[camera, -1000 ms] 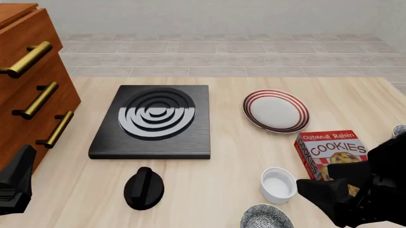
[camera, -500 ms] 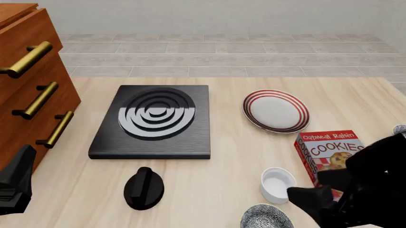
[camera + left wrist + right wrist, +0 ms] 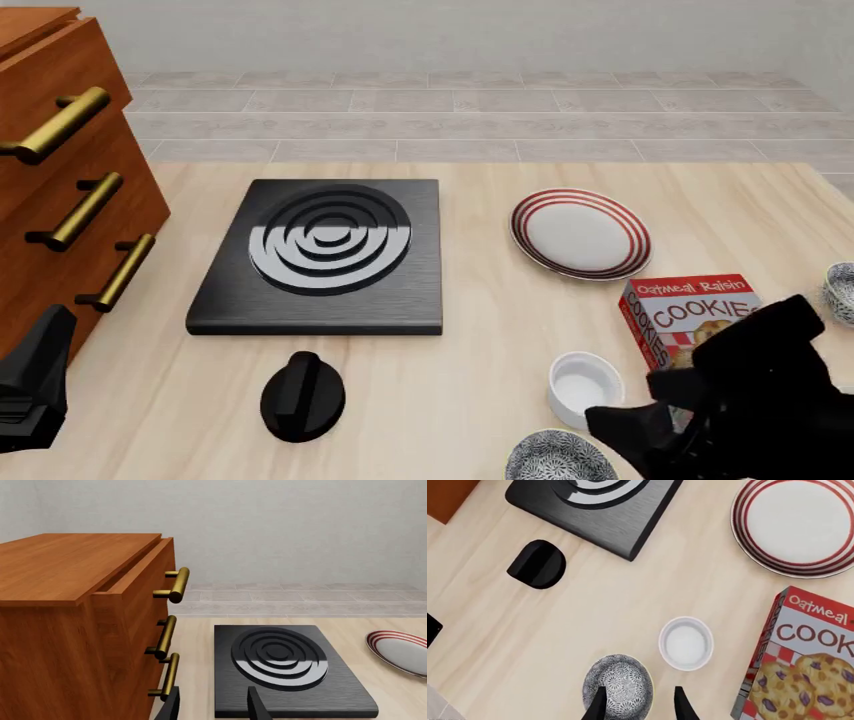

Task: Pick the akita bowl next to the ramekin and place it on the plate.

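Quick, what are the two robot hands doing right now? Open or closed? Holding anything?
Left gripper: open, holding nothing, near the stove burner.
Right gripper: open, holding nothing, above the akita bowl.

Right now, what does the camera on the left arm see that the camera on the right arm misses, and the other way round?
Only the left wrist view shows the brass handles of the wooden drawer cabinet, and the back wall. Only the right wrist view shows the patterned akita bowl, the white ramekin, the cookie box and the black knob. Both show the black stove plate and the red-ringed plate.
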You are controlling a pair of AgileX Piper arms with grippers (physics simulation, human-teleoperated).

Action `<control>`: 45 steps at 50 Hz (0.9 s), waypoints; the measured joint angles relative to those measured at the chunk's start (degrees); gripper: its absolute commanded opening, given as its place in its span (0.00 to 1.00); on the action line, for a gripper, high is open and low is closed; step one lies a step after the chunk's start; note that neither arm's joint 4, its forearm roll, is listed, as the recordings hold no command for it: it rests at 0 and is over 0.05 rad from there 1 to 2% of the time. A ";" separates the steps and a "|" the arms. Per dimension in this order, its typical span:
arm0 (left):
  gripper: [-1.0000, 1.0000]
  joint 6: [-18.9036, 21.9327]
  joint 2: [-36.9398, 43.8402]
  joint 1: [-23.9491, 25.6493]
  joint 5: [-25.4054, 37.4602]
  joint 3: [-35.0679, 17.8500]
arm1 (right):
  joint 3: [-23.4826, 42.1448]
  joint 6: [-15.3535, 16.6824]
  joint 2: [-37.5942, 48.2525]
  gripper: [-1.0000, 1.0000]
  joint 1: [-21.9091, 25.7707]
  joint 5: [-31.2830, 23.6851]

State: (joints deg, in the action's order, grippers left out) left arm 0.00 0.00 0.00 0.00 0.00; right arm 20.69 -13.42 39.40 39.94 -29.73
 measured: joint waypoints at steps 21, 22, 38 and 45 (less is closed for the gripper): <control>1.00 0.00 0.00 0.00 0.00 0.00 | -3.52 -0.08 3.81 1.00 1.16 5.45; 1.00 0.00 0.00 0.00 0.00 0.00 | -3.70 -0.09 3.96 1.00 1.18 5.68; 1.00 0.00 0.00 0.00 0.00 0.00 | -6.82 -0.65 5.86 1.00 1.65 9.02; 1.00 0.00 0.00 0.00 0.00 0.00 | -7.70 -1.05 6.65 1.00 1.94 10.20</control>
State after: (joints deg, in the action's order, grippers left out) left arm 0.00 0.00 0.00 0.00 0.00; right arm 12.99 -14.47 46.05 41.88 -19.53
